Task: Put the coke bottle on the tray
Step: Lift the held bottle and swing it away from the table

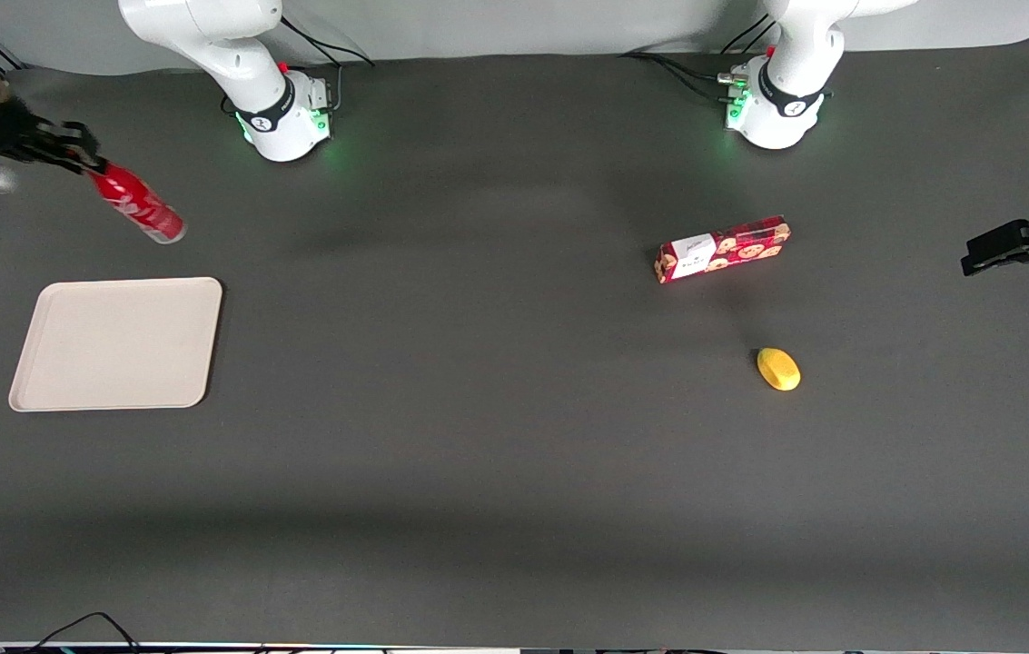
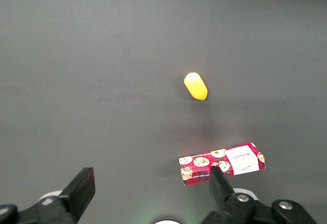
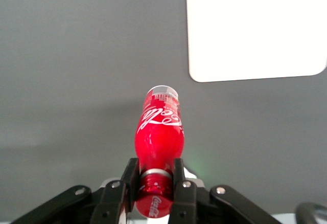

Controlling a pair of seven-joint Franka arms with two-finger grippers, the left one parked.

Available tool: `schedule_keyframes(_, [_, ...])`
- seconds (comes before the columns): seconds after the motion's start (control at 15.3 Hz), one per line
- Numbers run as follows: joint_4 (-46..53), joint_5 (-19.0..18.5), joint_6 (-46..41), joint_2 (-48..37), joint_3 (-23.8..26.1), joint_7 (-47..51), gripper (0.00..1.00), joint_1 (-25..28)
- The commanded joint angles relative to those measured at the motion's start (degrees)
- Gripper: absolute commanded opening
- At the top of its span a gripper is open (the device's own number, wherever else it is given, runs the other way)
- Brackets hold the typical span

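Your gripper (image 1: pixel 83 156) pinches the coke bottle (image 1: pixel 134 204) by its neck, aloft, base tilted toward five o'clock; the tray (image 1: pixel 117 344) lies at six o'clock.

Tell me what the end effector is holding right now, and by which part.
The end effector holds the coke bottle, clamped at its neck just below the cap, lifted off the table and tilted, farther from the front camera than the tray.
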Motion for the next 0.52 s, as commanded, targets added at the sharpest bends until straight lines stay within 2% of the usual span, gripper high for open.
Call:
schedule_keyframes(0.0, [14.45, -4.54, -8.04, 6.07, -4.37, -10.17, 0.0, 0.25])
schedule_keyframes(0.13, [17.54, -7.45, -8.49, 7.29, -8.23, -18.07, 0.0, 0.34])
schedule_keyframes(0.46, [22.99, -11.15, -6.74, 15.72, -19.65, -36.8, 0.0, 0.16])
